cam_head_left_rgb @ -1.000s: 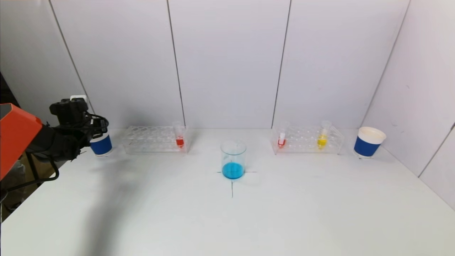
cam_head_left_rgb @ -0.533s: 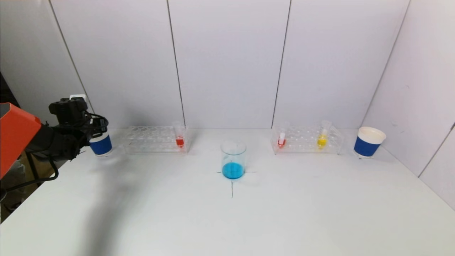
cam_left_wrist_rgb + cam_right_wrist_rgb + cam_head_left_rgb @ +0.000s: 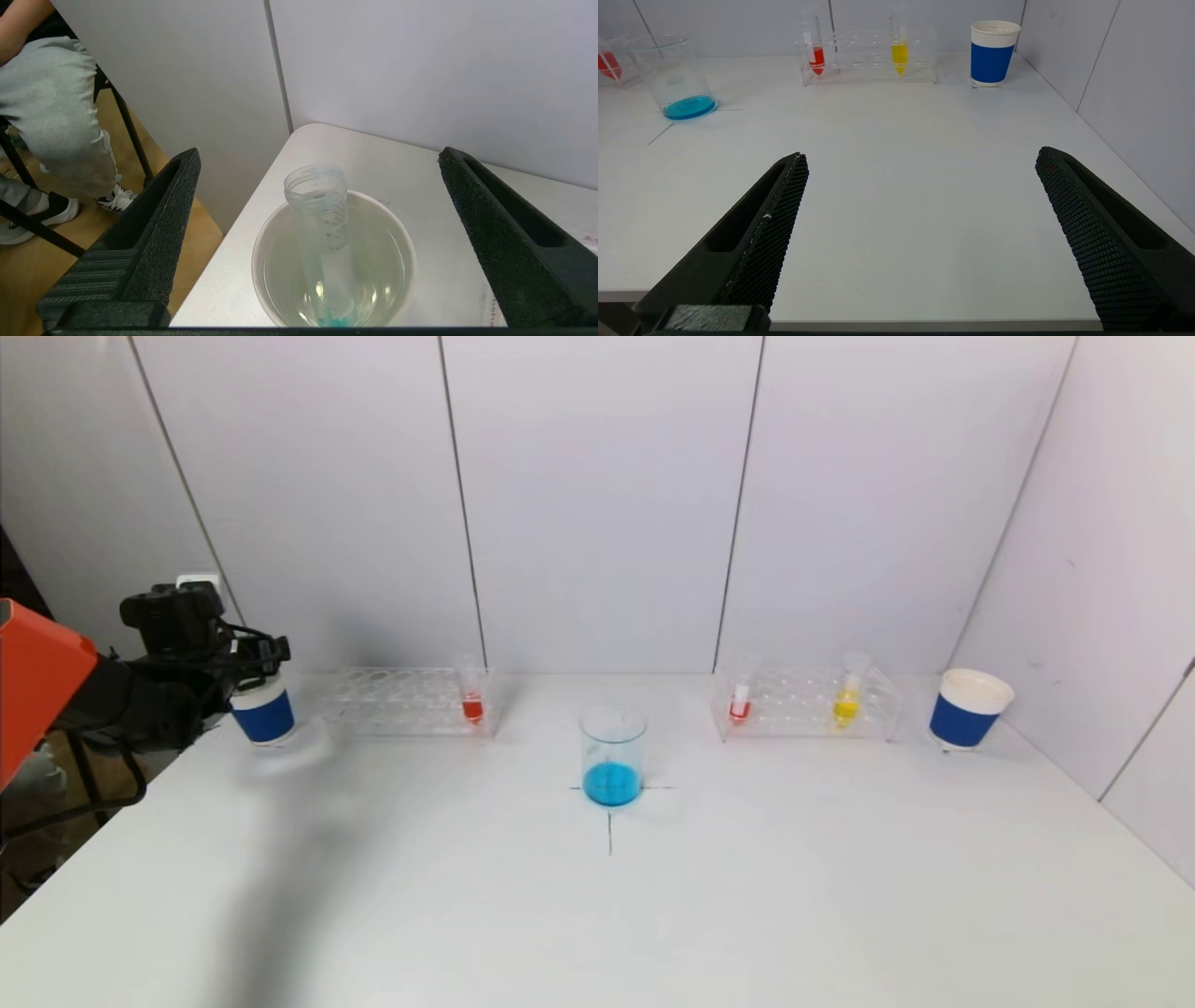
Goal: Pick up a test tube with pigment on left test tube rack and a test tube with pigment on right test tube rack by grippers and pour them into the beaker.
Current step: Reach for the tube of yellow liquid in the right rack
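Your left gripper (image 3: 317, 186) hangs over the left cup (image 3: 263, 712), fingers (image 3: 154, 224) spread wide; 1 emptied test tube (image 3: 322, 219) stands inside it, untouched between them. Your right gripper (image 3: 920, 186) waits open, raised above the table's (image 3: 896, 177) near edge.

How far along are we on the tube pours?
Looks done: the beaker holds blue liquid, and an emptied tube with blue traces stands in the left paper cup. In hand: nothing; the left gripper sits open above that cup, and the right gripper is open near the table's front edge. Left: the right rack holds red and yellow tubes, unpoured.
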### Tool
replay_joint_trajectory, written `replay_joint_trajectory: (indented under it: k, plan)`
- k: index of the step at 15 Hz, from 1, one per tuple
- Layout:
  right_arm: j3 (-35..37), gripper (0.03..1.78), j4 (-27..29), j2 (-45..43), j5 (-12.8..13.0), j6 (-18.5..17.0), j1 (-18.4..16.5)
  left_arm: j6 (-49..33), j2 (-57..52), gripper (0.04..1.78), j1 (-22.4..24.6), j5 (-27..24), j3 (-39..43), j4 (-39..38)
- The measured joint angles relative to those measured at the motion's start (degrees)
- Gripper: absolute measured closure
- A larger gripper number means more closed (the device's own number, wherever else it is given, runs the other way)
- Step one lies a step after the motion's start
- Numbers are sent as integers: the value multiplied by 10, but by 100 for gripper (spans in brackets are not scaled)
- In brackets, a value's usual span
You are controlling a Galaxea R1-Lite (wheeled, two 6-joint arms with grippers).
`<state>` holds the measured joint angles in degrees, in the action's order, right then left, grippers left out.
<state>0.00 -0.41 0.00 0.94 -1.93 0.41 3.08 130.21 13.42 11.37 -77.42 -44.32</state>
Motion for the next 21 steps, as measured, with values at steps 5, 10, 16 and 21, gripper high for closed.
replay_joint_trajectory:
  k: [5,10,16,21]
  plan:
    - [0,4,0,0,0,0,0,0,-74,5,-11,-36,37,6]
    - [0,4,0,0,0,0,0,6,-229,5,-66,-49,153,9]
    - [0,4,0,0,0,0,0,56,-468,5,-163,-19,311,50]
    - [0,4,0,0,0,0,0,128,-672,5,-183,89,443,57]
